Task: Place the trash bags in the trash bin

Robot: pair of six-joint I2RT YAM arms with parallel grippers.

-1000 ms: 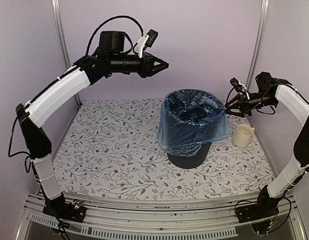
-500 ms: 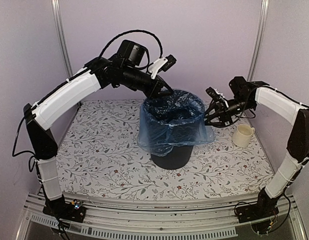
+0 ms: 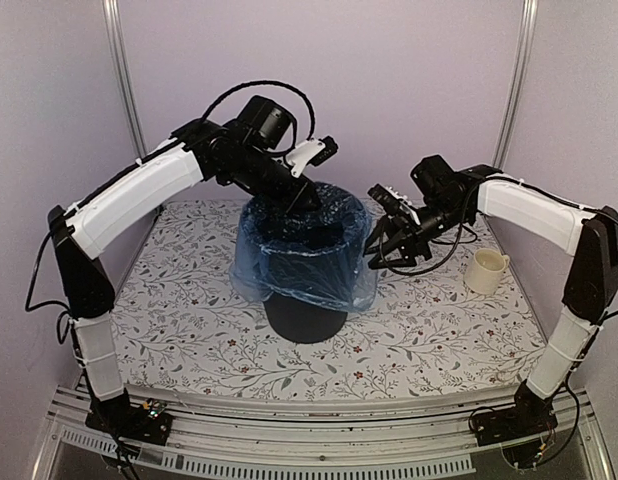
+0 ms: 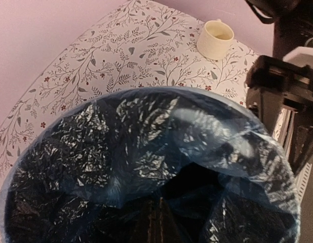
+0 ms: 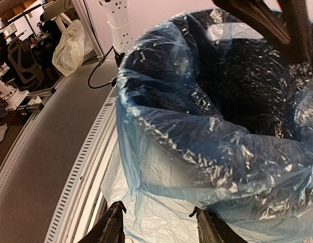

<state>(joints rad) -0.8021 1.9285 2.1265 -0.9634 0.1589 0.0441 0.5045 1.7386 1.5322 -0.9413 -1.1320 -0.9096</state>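
The dark trash bin (image 3: 305, 318) stands mid-table with the light-blue trash bag (image 3: 289, 272) lining it and folded down over its rim. My left gripper (image 3: 307, 203) reaches down into the bin's mouth from the left. In the left wrist view its dark fingers (image 4: 154, 223) lie pressed together against the bag (image 4: 146, 126) inside. My right gripper (image 3: 377, 250) is open beside the bin's right side. In the right wrist view (image 5: 159, 228) the bag's hanging skirt (image 5: 197, 152) lies between its spread fingers, and the left gripper (image 5: 268, 20) shows at the top.
A cream mug (image 3: 486, 270) stands at the table's right, also in the left wrist view (image 4: 217, 36). The right arm (image 4: 288, 86) is close to the bin's rim. Purple walls and metal posts enclose the floral table (image 3: 189, 300).
The bin with its bag has slid left across the table. My left gripper came down from above into the bin's mouth. My right gripper followed the bin leftward and lower.
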